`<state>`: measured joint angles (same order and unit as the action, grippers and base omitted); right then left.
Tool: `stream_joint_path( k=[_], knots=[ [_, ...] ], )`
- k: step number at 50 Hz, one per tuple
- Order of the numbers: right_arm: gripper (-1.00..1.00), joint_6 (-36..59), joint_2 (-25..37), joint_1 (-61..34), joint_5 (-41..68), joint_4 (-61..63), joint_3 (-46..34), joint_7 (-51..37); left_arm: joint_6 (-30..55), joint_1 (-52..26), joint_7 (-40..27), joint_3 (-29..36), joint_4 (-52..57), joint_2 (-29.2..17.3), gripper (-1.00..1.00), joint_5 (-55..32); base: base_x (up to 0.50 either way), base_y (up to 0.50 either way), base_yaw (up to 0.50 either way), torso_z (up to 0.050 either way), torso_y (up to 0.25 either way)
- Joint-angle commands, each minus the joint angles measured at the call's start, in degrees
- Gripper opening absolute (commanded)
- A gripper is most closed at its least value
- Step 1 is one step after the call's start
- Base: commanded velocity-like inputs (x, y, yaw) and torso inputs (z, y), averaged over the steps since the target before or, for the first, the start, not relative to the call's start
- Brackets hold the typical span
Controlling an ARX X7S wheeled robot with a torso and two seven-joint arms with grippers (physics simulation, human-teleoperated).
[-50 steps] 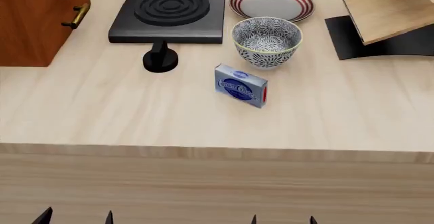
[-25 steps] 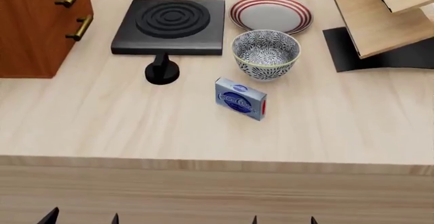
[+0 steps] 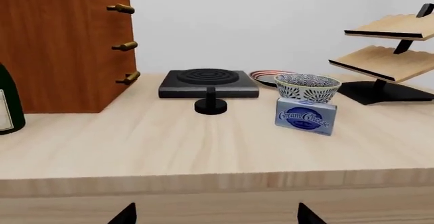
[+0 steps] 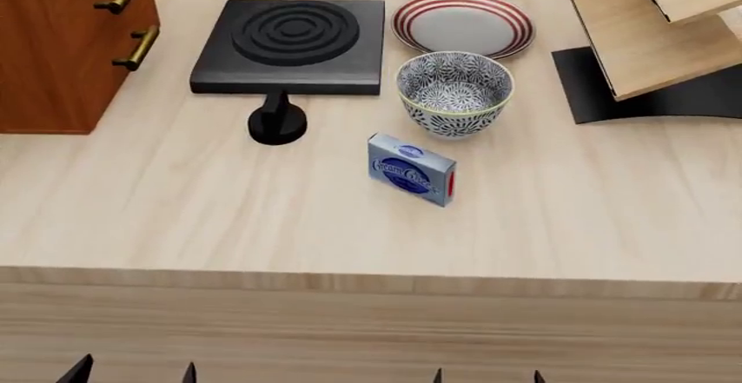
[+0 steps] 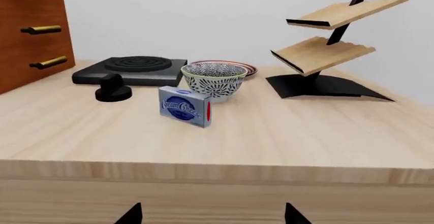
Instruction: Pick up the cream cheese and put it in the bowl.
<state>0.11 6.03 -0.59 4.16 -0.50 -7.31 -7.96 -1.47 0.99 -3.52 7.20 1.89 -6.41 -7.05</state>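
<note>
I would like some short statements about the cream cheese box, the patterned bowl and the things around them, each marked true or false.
1. The small blue cream cheese box stands on edge on the light wooden table. True.
2. The deep blue-and-white floral bowl already holds the box. False: the bowl is empty and the box sits in front of it.
3. The white plate with red rings lies behind the bowl. True.
4. The left gripper grasps the box. False: both grippers stay low at the table's near edge, away from it.

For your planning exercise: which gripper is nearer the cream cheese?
Right, slightly. The right gripper sits almost straight below the cream cheese at the table's near edge; the left gripper is farther off to the left.
</note>
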Motion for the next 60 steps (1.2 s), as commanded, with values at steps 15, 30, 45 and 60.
stream_joint_path(
  k=[15,30,45,60],
  knots=[
    [1.00,11.19,3.10,1.01,-0.64,12.83,-0.31,-3.75,6.28,1.57,-3.91,1.01,12.69,-2.39,1.00,0.10,0.00,0.00,0.00,0.000,0.000],
    [1.00,19.63,4.17,0.71,-1.79,20.30,-0.30,-6.26,14.36,1.39,-6.23,2.11,22.49,-3.40,1.00,0.37,0.00,0.00,0.00,0.000,0.000],
    [1.00,31.55,5.91,-0.67,-0.69,28.54,0.69,-6.74,18.11,0.20,-7.99,3.23,27.48,-5.44,1.00,2.11,0.00,0.00,0.00,0.000,0.000],
    [1.00,37.30,7.26,-2.33,-1.23,34.86,1.16,-8.03,21.67,-0.50,-9.54,2.37,30.85,-6.21,1.00,0.67,0.00,0.00,0.00,0.000,0.000]
  ],
)
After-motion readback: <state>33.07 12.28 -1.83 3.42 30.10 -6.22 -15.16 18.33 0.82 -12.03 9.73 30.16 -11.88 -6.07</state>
